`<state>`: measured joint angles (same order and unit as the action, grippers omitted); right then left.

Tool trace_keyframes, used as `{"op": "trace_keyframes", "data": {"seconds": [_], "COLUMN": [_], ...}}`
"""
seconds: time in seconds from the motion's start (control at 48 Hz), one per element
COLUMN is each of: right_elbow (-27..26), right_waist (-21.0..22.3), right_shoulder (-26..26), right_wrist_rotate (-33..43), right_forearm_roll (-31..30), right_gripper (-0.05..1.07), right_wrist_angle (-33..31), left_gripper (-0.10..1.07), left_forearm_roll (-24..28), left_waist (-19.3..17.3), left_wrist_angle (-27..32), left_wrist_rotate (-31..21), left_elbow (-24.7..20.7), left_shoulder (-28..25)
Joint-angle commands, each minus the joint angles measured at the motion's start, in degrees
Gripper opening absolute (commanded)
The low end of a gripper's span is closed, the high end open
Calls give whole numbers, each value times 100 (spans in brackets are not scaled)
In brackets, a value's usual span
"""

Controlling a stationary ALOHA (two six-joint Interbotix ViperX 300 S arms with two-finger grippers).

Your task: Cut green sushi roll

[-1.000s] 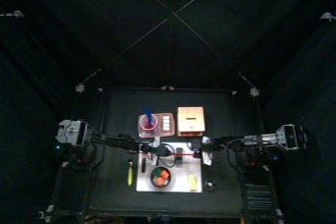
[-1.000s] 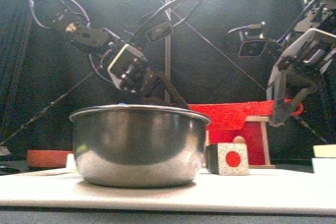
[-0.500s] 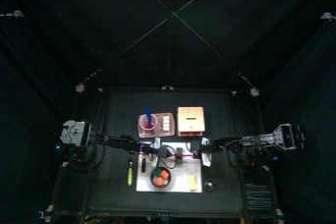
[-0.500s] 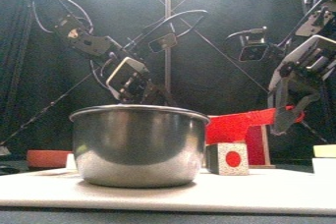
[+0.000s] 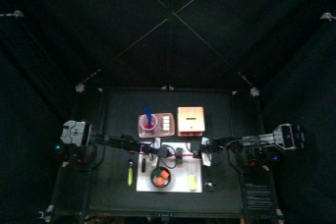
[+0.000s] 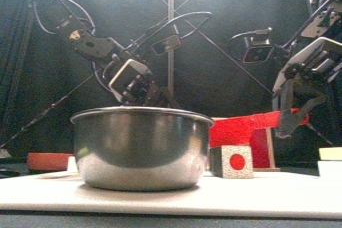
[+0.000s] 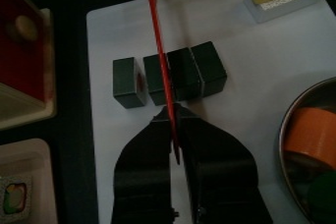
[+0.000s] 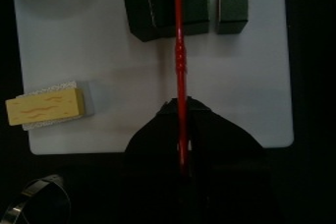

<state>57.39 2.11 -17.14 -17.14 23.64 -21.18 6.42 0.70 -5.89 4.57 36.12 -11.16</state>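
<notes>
Green sushi roll [image 7: 168, 73], in dark slices, lies on the white cutting board [image 7: 250, 100] beside the steel bowl [image 6: 142, 147]. Both arms' fingers, left [image 7: 175, 130] and right [image 8: 180, 120], are clamped on a red knife [image 7: 157, 61] over the slices.

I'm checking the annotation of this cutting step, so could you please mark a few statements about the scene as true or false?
1. The green sushi roll lies on a white cutting board. True.
2. The roll is in one uncut piece. False: one slice sits apart from the rest.
3. A red blade crosses the roll. True.
4. A yellow-topped piece sits on the board. True.
5. The metal bowl lies tipped over. False: it stands upright.
</notes>
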Motion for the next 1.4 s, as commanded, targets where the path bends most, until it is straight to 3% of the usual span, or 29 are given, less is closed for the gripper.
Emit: {"op": "trace_keyframes", "data": {"seconds": [0.0, 1.375], "right_elbow": [123, 158], "right_waist": [-53, -105], "right_shoulder": [-62, 26], "right_wrist_rotate": [26, 35], "right_forearm_roll": [-26, 18], "right_gripper": [35, 35], "right_wrist_angle": [-114, -185], "left_gripper": [37, 37], "left_forearm_roll": [26, 9], "left_waist": [26, 70], "left_wrist_angle": [193, 325], "left_wrist_rotate": [26, 9], "left_elbow": [105, 97], "left_shoulder": [70, -53]}}
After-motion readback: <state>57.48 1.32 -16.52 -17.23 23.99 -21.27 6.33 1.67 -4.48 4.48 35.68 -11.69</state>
